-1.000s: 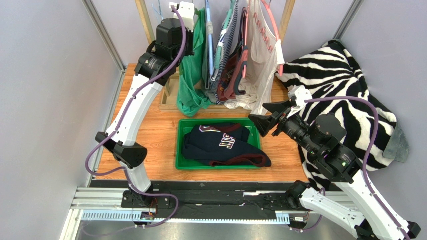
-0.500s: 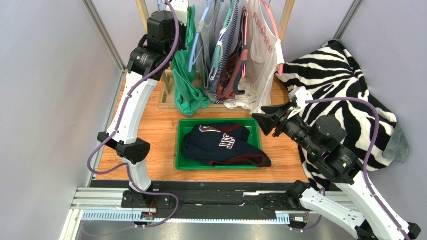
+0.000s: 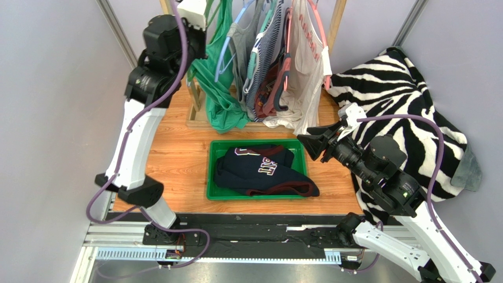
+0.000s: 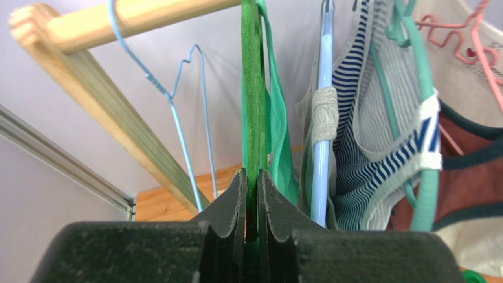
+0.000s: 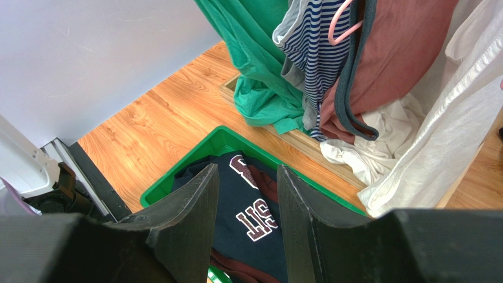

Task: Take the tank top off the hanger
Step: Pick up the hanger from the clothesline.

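A green tank top hangs on a green hanger at the left end of the wooden rail. My left gripper is up at the rail and shut on the hanger, as the left wrist view shows. The top's fabric hangs just right of the hanger. My right gripper is open and empty, hovering over the right end of the green bin. In the right wrist view it looks down at the bin and the green top's hem.
A navy garment lies in the bin. Striped, maroon and white tops hang to the right on the rack. An empty blue wire hanger is left of the green one. A zebra blanket lies at the right.
My left arm has swung left and up, drawing the green hanger and tank top away from the other garments. The right arm has hardly moved.
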`<state>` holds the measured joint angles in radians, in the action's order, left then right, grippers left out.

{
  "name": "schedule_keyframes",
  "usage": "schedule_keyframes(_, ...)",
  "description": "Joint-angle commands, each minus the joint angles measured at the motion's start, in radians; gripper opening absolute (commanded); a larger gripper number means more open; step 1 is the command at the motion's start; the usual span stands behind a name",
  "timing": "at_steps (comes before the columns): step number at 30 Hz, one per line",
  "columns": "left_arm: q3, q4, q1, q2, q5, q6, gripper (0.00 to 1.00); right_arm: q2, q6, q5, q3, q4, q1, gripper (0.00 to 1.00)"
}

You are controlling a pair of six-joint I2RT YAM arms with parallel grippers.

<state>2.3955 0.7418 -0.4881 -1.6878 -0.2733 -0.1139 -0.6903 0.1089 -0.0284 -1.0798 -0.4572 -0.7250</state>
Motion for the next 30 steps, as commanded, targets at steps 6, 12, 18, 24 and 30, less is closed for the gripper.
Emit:
schedule_keyframes(6, -0.257, -0.044, 0.002, 0.302, 0.068, 0.013, 0.0, 0.008, 0.012, 0.022, -0.054, -0.02, 0.002, 0.45)
schedule_keyframes(12, -0.305, 0.008, -0.02, 0.422, 0.123, -0.007, 0.0, 0.011, 0.014, 0.022, -0.06, -0.02, 0.003, 0.45)
schedule_keyframes(18, -0.122, 0.007, -0.061, 0.473, 0.265, -0.069, 0.0, 0.012, 0.021, 0.022, -0.06, -0.017, 0.003, 0.45)
schedule_keyframes(24, 0.108, 0.033, -0.061, 0.478, 0.385, -0.119, 0.0, 0.017, 0.037, 0.019, -0.054, -0.02, 0.002, 0.44)
schedule_keyframes(30, 0.234, 0.071, -0.061, 0.49, 0.445, -0.171, 0.0, 0.012, 0.046, 0.021, -0.058, -0.028, 0.002, 0.45)
